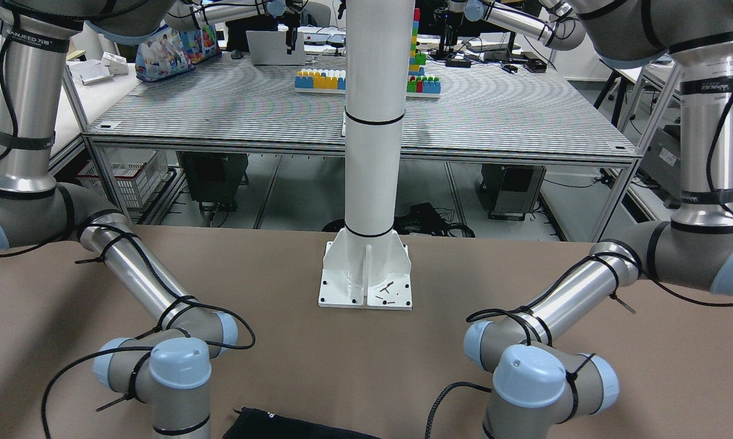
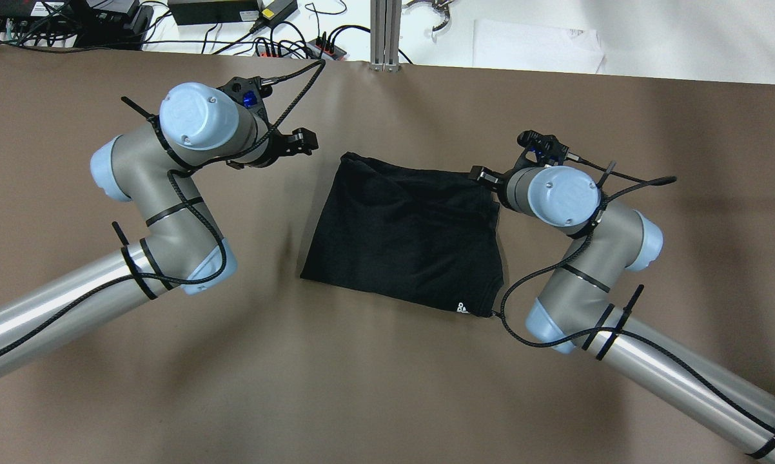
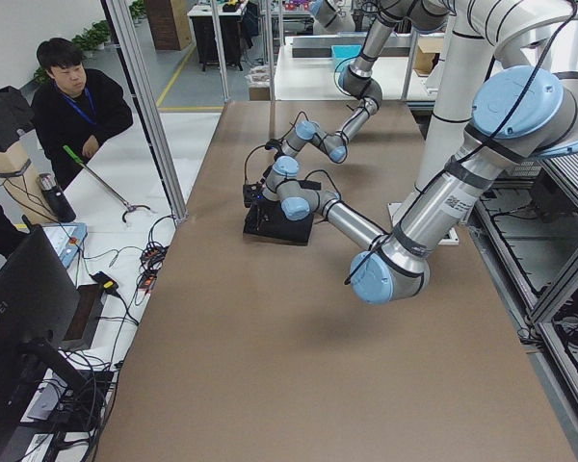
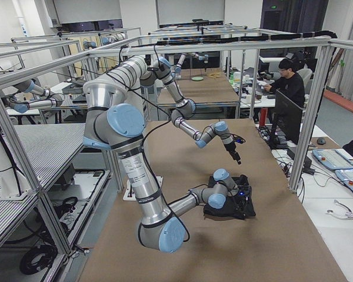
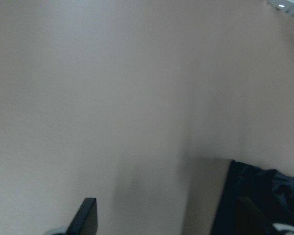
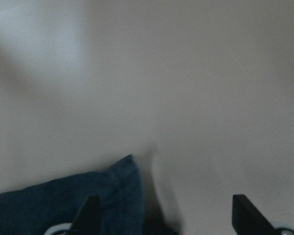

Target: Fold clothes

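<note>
Clothes (image 2: 407, 232), brown table (image 2: 387, 386), right pincer (image 6: 161, 218) beside

From where I stand, the left arm (image 2: 175, 225) and the right arm (image 2: 587, 258) look like a matched pair. Each has 2 polished silver tubes (image 2: 39, 322), matte grey joint housings and round pale-blue caps (image 2: 191, 116). A black braided cable (image 2: 187, 193) runs along each arm, cinched on with black cable ties (image 2: 133, 274) whose tails stick out. The big upper segments carry a black band with white lettering (image 1: 705, 85). The left gripper (image 2: 307, 142) and right gripper (image 6: 167, 211) are black, each with 2 flat dark jaws, and a small blue light (image 2: 249, 100) shows at the wrist. Between the arms is a white column (image 1: 372, 122) ringed with thin black bands, on a white base plate (image 1: 366, 280) with dark bolt holes.
</note>
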Robot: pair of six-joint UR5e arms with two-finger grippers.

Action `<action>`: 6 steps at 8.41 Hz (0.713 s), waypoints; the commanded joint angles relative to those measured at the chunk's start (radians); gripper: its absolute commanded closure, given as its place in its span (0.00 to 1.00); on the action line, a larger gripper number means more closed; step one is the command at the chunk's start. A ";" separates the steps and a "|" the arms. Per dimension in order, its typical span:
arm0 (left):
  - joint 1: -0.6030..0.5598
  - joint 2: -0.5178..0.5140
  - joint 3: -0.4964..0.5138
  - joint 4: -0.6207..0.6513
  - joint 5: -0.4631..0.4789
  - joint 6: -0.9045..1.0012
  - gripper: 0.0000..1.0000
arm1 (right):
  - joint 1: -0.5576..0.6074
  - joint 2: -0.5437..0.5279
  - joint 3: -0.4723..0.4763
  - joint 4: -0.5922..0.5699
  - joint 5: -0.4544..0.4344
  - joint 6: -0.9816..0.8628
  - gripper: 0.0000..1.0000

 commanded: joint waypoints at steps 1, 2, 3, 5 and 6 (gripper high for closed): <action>-0.124 0.187 -0.099 0.002 -0.080 0.217 0.00 | 0.185 -0.111 0.021 -0.027 0.208 -0.409 0.05; -0.211 0.250 -0.104 0.000 -0.139 0.365 0.00 | 0.262 -0.154 0.058 -0.099 0.233 -0.605 0.05; -0.302 0.289 -0.099 0.003 -0.195 0.517 0.00 | 0.348 -0.195 0.095 -0.148 0.238 -0.801 0.05; -0.463 0.388 -0.093 0.011 -0.227 0.796 0.00 | 0.496 -0.321 0.147 -0.172 0.249 -1.069 0.05; -0.541 0.444 -0.093 0.012 -0.224 0.939 0.00 | 0.584 -0.381 0.158 -0.173 0.249 -1.202 0.05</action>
